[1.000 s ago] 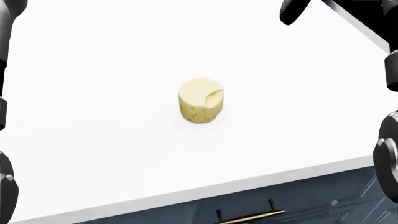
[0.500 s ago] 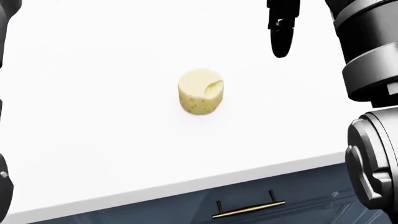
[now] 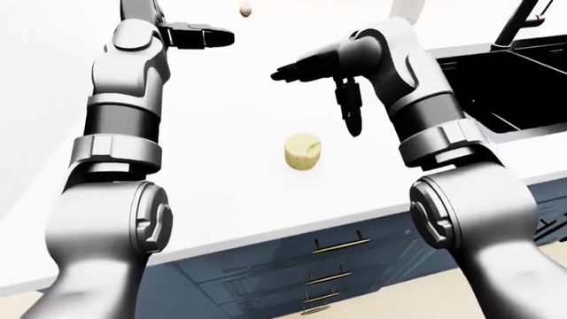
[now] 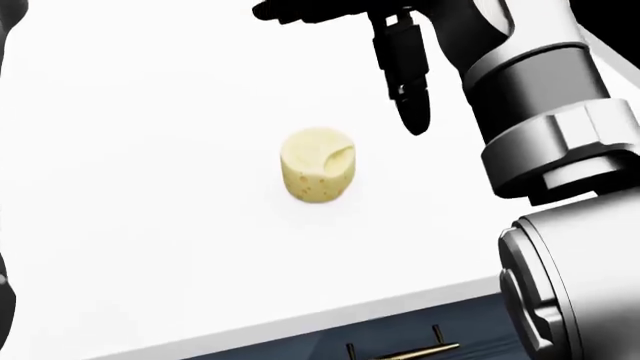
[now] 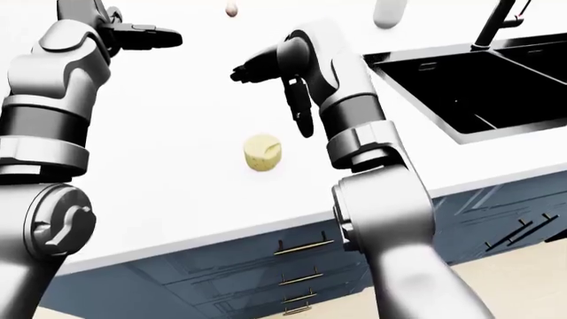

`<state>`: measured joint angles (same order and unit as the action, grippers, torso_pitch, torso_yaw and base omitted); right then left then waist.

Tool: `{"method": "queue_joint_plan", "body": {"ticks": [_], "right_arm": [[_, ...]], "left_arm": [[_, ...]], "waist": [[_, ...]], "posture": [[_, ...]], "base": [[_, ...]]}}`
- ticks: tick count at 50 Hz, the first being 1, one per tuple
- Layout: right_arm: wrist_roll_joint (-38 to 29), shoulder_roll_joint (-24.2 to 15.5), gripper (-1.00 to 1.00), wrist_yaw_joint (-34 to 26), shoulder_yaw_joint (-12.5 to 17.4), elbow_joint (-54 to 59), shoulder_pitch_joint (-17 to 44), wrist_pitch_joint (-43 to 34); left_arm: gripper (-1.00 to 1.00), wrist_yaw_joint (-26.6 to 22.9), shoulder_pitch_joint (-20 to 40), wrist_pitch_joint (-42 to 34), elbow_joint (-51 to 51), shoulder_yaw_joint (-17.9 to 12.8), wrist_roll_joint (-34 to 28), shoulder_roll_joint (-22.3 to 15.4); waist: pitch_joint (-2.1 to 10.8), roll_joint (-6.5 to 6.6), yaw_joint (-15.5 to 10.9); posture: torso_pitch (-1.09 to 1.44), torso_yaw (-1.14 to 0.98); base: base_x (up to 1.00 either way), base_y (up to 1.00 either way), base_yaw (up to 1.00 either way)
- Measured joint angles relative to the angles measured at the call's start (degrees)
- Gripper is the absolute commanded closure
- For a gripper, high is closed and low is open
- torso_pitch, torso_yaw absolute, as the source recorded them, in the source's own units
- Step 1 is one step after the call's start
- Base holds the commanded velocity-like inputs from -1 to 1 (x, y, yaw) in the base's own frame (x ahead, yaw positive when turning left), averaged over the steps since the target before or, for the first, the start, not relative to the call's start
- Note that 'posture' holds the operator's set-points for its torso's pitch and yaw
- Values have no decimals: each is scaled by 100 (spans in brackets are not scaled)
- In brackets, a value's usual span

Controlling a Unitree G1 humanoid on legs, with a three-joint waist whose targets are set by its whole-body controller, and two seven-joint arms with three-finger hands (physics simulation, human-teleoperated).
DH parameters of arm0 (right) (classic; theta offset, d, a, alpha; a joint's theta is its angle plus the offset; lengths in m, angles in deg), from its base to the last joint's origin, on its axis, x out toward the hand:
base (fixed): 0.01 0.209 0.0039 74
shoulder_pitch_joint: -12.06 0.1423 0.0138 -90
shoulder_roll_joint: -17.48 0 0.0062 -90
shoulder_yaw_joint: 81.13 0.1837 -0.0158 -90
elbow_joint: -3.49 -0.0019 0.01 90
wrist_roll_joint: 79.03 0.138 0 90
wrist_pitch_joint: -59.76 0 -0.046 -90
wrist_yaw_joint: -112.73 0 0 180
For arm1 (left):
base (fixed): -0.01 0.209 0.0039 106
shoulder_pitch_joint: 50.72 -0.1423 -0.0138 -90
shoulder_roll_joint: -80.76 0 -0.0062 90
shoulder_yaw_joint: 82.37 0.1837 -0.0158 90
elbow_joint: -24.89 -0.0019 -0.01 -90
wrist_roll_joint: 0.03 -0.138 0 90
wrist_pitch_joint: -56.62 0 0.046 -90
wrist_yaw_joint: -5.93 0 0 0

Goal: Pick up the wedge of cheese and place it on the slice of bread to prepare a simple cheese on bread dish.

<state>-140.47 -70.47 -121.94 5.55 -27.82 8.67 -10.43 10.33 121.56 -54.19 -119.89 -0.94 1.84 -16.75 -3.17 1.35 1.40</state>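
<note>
Left-eye view gives me the cheese (image 3: 302,151) alone on the white counter (image 3: 221,199), between my arms. My right robot hand (image 3: 314,83) hangs above and just right of it, fingers spread, one pointing down. My left robot hand (image 3: 197,35) is well apart at upper left, fingers extended, holding nothing.

Head view shows the cheese as a stubby, holed round with a notch in its top. I judge it light, firm and slightly waxy, best pinched across its curved sides.

Right-eye view adds a black sink (image 5: 470,86) at right; no bread shows.
</note>
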Motion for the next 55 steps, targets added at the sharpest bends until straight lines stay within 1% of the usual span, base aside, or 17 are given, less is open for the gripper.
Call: {"method": "queue_joint_plan", "body": {"ticks": [8,13,18,33,43,55], "right_arm": [[-87,159,-100,-194,-50,-425,-374,-56],[-316,211,-100,-75,-159,-514,-529,0],[-553,325,-100,49,-172,-643,-645,20],[-753,645,-100,297,-185,-428,-644,54],[-825,689,-100,358,-220,-414,-876,67],[-916,775,-100,426,-251,-359,-1003,84]], "left_arm": [[-100,12,3,12,21,-4,-6,-2],[-100,14,-17,18,5,0,-4,8],[-100,22,-57,25,4,-5,-2,17],[-100,19,-102,39,10,-10,24,6],[-100,19,-113,78,-23,-11,21,-10],[-100,10,-88,50,18,-10,18,-15]], "waist": [[-2,12,13],[-12,25,19],[-9,35,28],[12,53,25],[23,52,7],[36,55,3]], "posture": [[0,0],[0,0],[0,0],[0,0],[0,0],[0,0]], "base": [[0,0,0],[0,0,0],[0,0,0],[0,0,0],[0,0,0],[0,0,0]]}}
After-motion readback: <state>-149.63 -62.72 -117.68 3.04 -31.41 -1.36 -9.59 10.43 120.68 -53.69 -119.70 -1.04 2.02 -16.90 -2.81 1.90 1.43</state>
